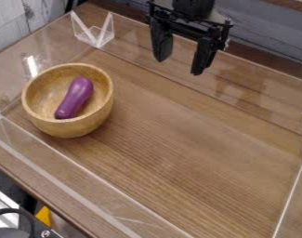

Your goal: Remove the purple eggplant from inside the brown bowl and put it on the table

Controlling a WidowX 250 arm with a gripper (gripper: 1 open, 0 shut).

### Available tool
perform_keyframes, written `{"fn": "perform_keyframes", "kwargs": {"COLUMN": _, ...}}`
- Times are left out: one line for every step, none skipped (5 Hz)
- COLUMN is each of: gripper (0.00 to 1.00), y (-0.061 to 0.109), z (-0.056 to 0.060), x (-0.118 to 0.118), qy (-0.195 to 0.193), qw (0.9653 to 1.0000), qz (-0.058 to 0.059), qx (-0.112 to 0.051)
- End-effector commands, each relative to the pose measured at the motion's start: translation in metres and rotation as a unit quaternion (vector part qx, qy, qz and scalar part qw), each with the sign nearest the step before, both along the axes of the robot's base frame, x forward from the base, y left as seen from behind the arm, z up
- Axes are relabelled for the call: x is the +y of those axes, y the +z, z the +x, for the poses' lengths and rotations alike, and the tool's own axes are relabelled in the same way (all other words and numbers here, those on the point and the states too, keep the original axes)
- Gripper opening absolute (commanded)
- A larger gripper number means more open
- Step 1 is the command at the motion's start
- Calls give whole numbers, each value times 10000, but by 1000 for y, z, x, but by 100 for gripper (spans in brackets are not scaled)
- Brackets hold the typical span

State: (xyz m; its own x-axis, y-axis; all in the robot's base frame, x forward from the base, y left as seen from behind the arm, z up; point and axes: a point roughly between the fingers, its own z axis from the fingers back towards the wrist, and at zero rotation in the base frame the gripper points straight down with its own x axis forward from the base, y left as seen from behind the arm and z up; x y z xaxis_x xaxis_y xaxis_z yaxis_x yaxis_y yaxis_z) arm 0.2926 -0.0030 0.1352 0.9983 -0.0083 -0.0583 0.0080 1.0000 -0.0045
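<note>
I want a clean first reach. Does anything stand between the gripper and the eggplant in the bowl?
Nothing visible does. The gripper hangs open above bare table, right of the brown bowl; the purple eggplant lies uncovered inside, reachable over the rim.

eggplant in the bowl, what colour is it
Glossy purple. The purple eggplant lies inside the brown bowl; the camera view, the only one, shows it clearly.

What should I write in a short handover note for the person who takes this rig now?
Claw: open, empty, pointing down, hanging above the far side of the table, well away from the bowl.
Purple eggplant: lying inside the brown bowl, which stands at the left of the table.
Done: nothing yet.
Left: reach the bowl, grasp the eggplant, lift it out, set it on the table.
</note>
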Motion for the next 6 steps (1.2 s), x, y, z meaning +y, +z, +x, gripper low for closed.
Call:
{"fn": "perform_keyframes", "kwargs": {"gripper": 100, "y": -5, "z": -3, "x": 1, "qy": 16, "qw": 10000, "qz": -12, "qx": 74}}
{"fn": "perform_keyframes", "kwargs": {"gripper": 100, "y": -1, "z": -16, "x": 23, "qy": 158, "qw": 9999, "qz": 33, "qx": 3}}
{"fn": "perform_keyframes", "kwargs": {"gripper": 100, "y": 4, "z": -29, "x": 52, "qy": 274, "qw": 9995, "qz": 136, "qx": -105}}
{"fn": "perform_keyframes", "kwargs": {"gripper": 100, "y": 6, "z": -41, "x": 80, "qy": 384, "qw": 9988, "qz": 220, "qx": -188}}
{"fn": "perform_keyframes", "kwargs": {"gripper": 100, "y": 3, "z": -47, "x": 89, "qy": 448, "qw": 9986, "qz": 239, "qx": -173}}
{"fn": "perform_keyframes", "kwargs": {"gripper": 100, "y": -2, "z": -49, "x": 92, "qy": 472, "qw": 9985, "qz": 242, "qx": -125}}
